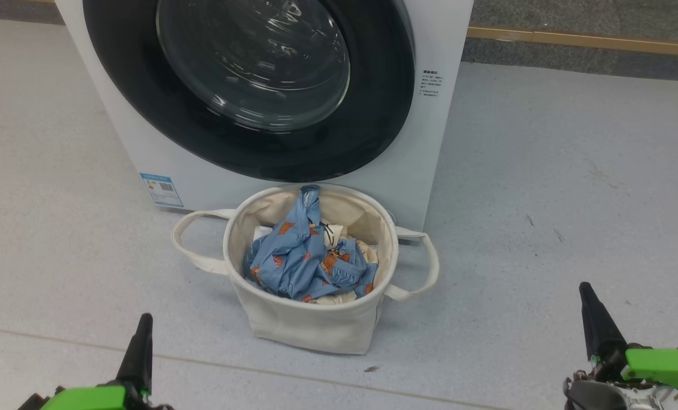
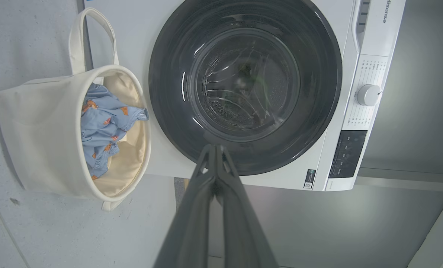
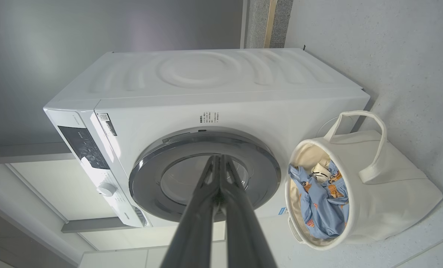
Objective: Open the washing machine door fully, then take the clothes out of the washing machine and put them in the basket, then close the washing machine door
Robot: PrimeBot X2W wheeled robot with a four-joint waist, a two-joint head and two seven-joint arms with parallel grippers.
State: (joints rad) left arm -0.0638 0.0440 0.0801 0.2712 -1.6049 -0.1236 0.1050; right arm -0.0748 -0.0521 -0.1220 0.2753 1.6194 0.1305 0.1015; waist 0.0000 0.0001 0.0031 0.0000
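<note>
The white washing machine [image 1: 430, 142] stands ahead with its round black-ringed door [image 1: 247, 85] shut flat against its front. On the floor right before it sits the cream basket [image 1: 310, 319], holding the blue clothes [image 1: 307, 259] with orange prints over cream fabric. My left gripper [image 1: 143, 319] is at the lower left, shut and empty, well short of the basket. My right gripper [image 1: 585, 287] is at the lower right, also shut and empty. In the left wrist view the shut fingers [image 2: 215, 149] point at the door [image 2: 243, 85]; the basket [image 2: 39, 134] is beside it.
Grey floor [image 1: 543, 199] lies open to the right and left of the basket. A wooden strip [image 1: 583, 40] runs along the far wall. The machine's control panel and dial [image 2: 368, 95] sit beside the door.
</note>
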